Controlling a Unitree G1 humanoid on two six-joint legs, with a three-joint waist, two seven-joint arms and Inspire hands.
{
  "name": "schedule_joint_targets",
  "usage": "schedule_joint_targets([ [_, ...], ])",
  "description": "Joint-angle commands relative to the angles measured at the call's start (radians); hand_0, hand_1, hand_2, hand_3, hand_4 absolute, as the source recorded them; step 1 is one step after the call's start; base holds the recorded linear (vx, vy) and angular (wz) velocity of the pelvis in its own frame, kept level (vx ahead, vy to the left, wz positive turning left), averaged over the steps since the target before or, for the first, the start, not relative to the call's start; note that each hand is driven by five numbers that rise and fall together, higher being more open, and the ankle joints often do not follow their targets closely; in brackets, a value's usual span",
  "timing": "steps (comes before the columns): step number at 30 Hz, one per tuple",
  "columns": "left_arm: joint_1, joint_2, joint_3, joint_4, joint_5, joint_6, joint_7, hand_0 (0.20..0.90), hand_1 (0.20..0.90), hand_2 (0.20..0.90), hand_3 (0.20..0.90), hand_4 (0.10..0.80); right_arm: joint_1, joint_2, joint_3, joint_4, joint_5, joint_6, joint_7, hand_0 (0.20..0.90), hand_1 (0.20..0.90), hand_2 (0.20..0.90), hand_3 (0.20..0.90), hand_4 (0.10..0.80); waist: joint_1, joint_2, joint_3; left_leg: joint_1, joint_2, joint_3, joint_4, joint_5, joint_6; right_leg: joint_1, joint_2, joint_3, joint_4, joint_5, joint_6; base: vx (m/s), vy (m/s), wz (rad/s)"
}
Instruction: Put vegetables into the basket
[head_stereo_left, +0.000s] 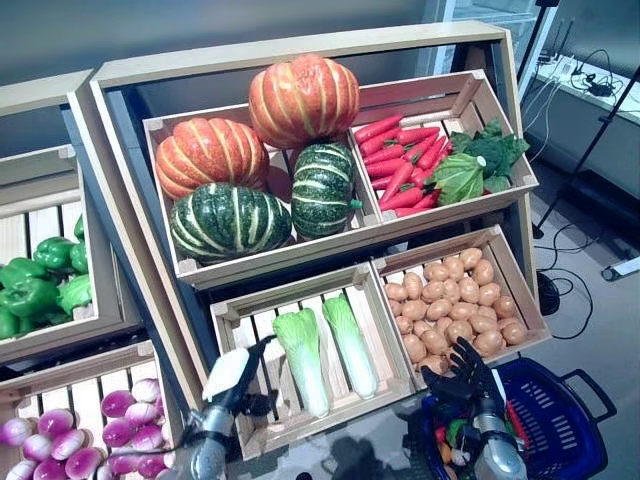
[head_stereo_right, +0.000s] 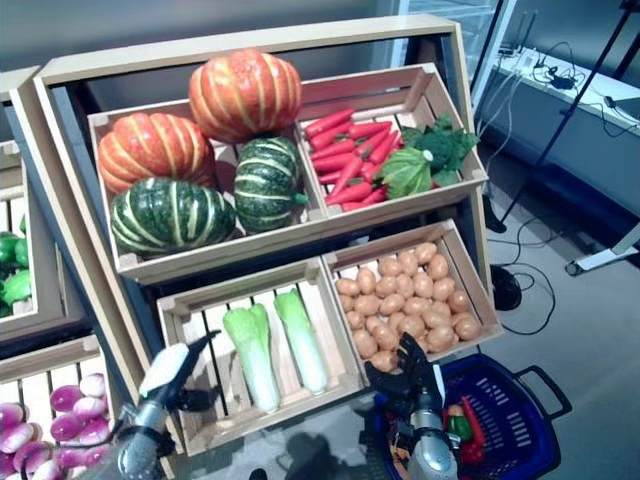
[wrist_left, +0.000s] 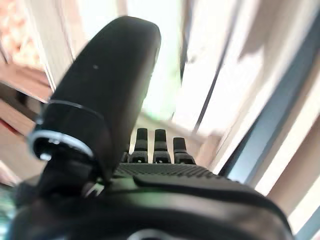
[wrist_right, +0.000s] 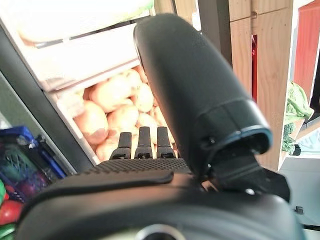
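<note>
Tan potatoes (head_stereo_left: 452, 305) lie just beyond right hand (head_stereo_left: 466, 376) fingers (wrist_right: 141, 142), seemingly untouched.

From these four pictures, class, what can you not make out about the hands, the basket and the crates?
- Basket: its contents are mostly hidden behind the right hand in both eye views, and cut off by the bottom edge.
- Left hand: left wrist view is blurred; what lies past the fingers is unclear.
- Peppers: cut off by the left edge.
- Potatoes: partly hidden by the thumb.
</note>
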Motion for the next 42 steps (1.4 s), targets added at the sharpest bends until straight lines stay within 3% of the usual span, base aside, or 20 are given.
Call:
schedule_joint_targets([
  [1,-0.146,0.107,-0.01,-0.025,0.168,0.063,0.099,0.9,0.9,0.9,0.9,0.8,-0.1,-0.024,-0.027,-0.103,0.001,-0.079,0.005,0.9,0.9,0.9,0.9,0.8,-0.023,-0.03,-0.002,0.078,-0.019,0.06,0.028,-0.119,-0.021,-0.043,-0.035,0.068,0.011,0.053,0.009,0.052,0.037,-0.1],
  [4,-0.177,0.165,-0.088,-0.027,0.291,0.164,0.057,0.9,0.9,0.9,0.9,0.8,-0.113,-0.044,-0.022,-0.107,-0.013,-0.071,0.018,0.9,0.9,0.9,0.9,0.8,-0.039,-0.023,0.002,0.07,-0.016,0.069,0.062,-0.126,-0.021,-0.05,-0.036,0.078,0.042,0.04,0.008,0.052,0.045,-0.02],
  [7,-0.226,0.197,-0.16,-0.013,0.363,0.203,0.04,0.9,0.9,0.9,0.9,0.8,-0.131,-0.061,-0.01,-0.111,-0.013,-0.065,0.02,0.9,0.9,0.9,0.9,0.8,-0.049,-0.02,0.017,0.043,-0.011,0.071,0.112,-0.135,-0.021,-0.08,-0.041,0.083,0.096,0.021,0.003,-0.006,0.045,-0.05],
  [8,-0.281,0.22,-0.23,-0.015,0.368,0.232,0.014,0.9,0.9,0.9,0.9,0.8,-0.156,-0.08,0.001,-0.103,-0.004,-0.064,0.02,0.9,0.9,0.9,0.9,0.8,-0.057,-0.015,0.035,0.017,-0.009,0.062,0.146,-0.139,-0.021,-0.107,-0.044,0.091,0.135,0.009,-0.002,-0.069,0.065,-0.1],
  [13,-0.42,0.241,-0.343,0.001,0.386,0.25,-0.014,0.9,0.9,0.9,0.9,0.8,-0.231,-0.132,0.027,-0.091,0.02,-0.073,0.015,0.9,0.9,0.9,0.9,0.8,-0.068,-0.004,0.096,-0.084,-0.006,0.055,0.271,-0.164,-0.029,-0.205,-0.056,0.096,0.251,-0.035,-0.021,-0.138,0.079,-0.11],
  [20,-0.573,0.297,-0.389,0.003,0.402,0.239,0.019,0.9,0.9,0.9,0.9,0.8,-0.333,-0.2,0.034,-0.112,0.055,-0.086,0.014,0.9,0.9,0.9,0.9,0.8,-0.081,-0.023,0.191,-0.296,0.043,0.069,0.545,-0.247,-0.033,-0.41,-0.086,0.114,0.5,-0.107,-0.051,-0.256,0.026,0.08],
  [27,-0.659,0.316,-0.418,0.038,0.461,0.179,0.126,0.9,0.9,0.9,0.9,0.8,-0.388,-0.218,0.024,-0.092,0.086,-0.117,0.006,0.9,0.9,0.9,0.9,0.8,-0.081,-0.04,0.23,-0.434,0.102,0.067,0.776,-0.364,-0.029,-0.546,-0.138,0.128,0.739,-0.192,-0.045,-0.112,-0.007,0.05],
  [35,-0.714,0.34,-0.451,0.046,0.529,0.108,0.186,0.9,0.9,0.9,0.9,0.8,-0.408,-0.228,0.005,-0.098,0.106,-0.12,-0.008,0.9,0.9,0.9,0.9,0.8,-0.083,-0.044,0.239,-0.514,0.124,0.039,0.914,-0.446,-0.037,-0.645,-0.171,0.149,0.9,-0.259,-0.026,-0.029,-0.014,0.01],
  [42,-0.776,0.347,-0.482,0.021,0.523,0.054,0.239,0.9,0.9,0.9,0.9,0.8,-0.426,-0.236,-0.009,-0.098,0.102,-0.114,-0.023,0.9,0.9,0.9,0.9,0.8,-0.086,-0.045,0.247,-0.608,0.129,0.012,1.016,-0.473,-0.039,-0.741,-0.182,0.166,1.002,-0.283,-0.027,-0.042,-0.027,0.01],
])
